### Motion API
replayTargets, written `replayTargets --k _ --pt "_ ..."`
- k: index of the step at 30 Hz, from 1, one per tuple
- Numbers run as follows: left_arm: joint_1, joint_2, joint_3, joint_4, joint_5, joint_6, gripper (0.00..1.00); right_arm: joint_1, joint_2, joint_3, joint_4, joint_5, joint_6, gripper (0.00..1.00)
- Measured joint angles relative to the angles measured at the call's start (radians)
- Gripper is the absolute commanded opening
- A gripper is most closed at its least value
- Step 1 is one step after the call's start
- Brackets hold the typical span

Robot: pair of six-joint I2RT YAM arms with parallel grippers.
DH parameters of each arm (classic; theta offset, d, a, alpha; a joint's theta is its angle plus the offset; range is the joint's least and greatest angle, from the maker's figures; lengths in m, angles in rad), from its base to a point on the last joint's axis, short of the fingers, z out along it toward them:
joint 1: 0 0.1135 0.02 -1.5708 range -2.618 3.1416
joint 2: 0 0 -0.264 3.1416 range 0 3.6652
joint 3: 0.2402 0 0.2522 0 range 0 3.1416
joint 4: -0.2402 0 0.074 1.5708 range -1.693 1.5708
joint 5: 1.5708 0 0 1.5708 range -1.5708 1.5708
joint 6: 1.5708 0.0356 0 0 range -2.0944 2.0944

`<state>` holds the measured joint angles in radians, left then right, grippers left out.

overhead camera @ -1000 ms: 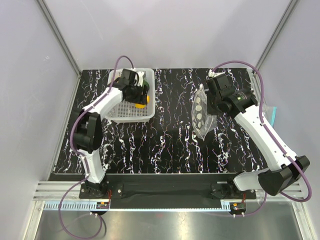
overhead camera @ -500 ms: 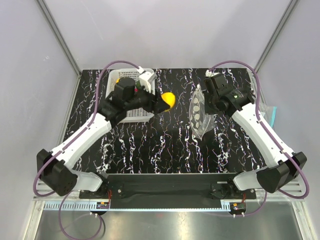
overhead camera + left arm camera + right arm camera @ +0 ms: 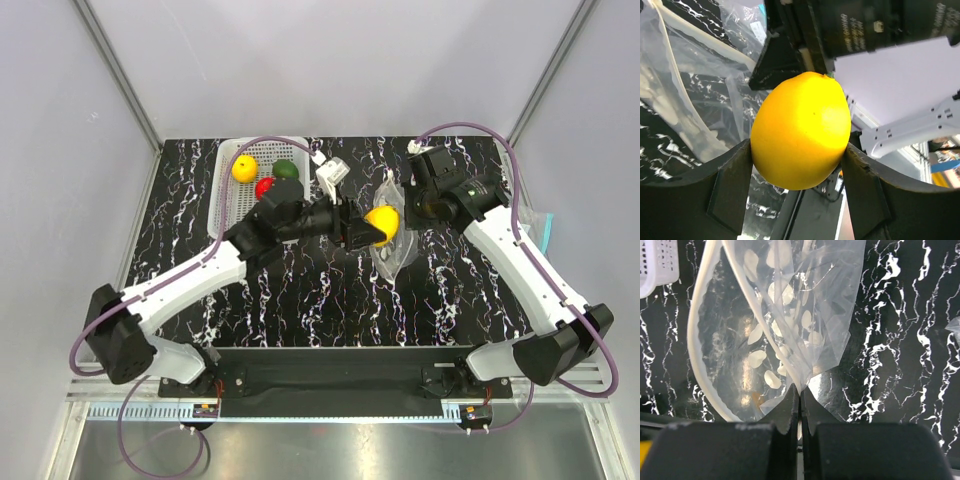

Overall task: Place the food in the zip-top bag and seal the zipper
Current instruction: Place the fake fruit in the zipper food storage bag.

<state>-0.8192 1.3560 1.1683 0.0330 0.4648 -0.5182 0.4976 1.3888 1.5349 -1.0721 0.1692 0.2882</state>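
food, item one: yellow toy fruit, smooth and lemon-shaped with a small nub at the top. the left gripper grasps it, and the dark fingers press on its two lower flanks. in the overhead view we find it at centre frame, held above the table and right against the zip-top bag.

food, items two to four: another yellow fruit, a red fruit and a dark green fruit. they sit close together at the far end of the white mesh basket, upper left of the overhead frame.

zip-top bag: clear crinkled film printed with white oval dots, hanging limp at centre right. the right gripper is clenched on a fold of the film, its jaws pressed together with plastic between them. the zipper is a pale whitish strip that bows in a long curve down the left of the right wrist view, where the mouth stands parted. we cannot tell whether the bag's lower corner touches the table.

surroundings: black table veined in white. the left arm stretches from lower left to centre, passing the basket's near corner. in the left wrist view the right arm's dark wrist fills the top of the frame just behind the fruit, and bag film lies to the fruit's left. we cannot tell whether the fruit is inside the mouth. a teal-blue strip shows at the right edge, too small to identify.
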Motion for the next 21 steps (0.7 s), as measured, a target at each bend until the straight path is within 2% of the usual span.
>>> replayTargets --k 5,11,13,21 --pt "-0.007 0.079 -0.011 0.098 0.000 -0.086 0.33 0.000 0.000 0.000 0.001 -0.017 0.006 0.00" --pt "-0.016 0.148 -0.011 0.124 -0.032 -0.150 0.34 -0.002 -0.007 0.003 -0.006 -0.034 0.014 0.00" --pt "-0.018 0.167 -0.011 0.118 -0.060 -0.163 0.37 -0.001 -0.012 0.009 -0.007 -0.040 0.018 0.00" --pt "-0.021 0.242 0.047 -0.010 -0.196 -0.158 0.38 -0.001 -0.028 0.019 -0.006 -0.051 0.026 0.00"
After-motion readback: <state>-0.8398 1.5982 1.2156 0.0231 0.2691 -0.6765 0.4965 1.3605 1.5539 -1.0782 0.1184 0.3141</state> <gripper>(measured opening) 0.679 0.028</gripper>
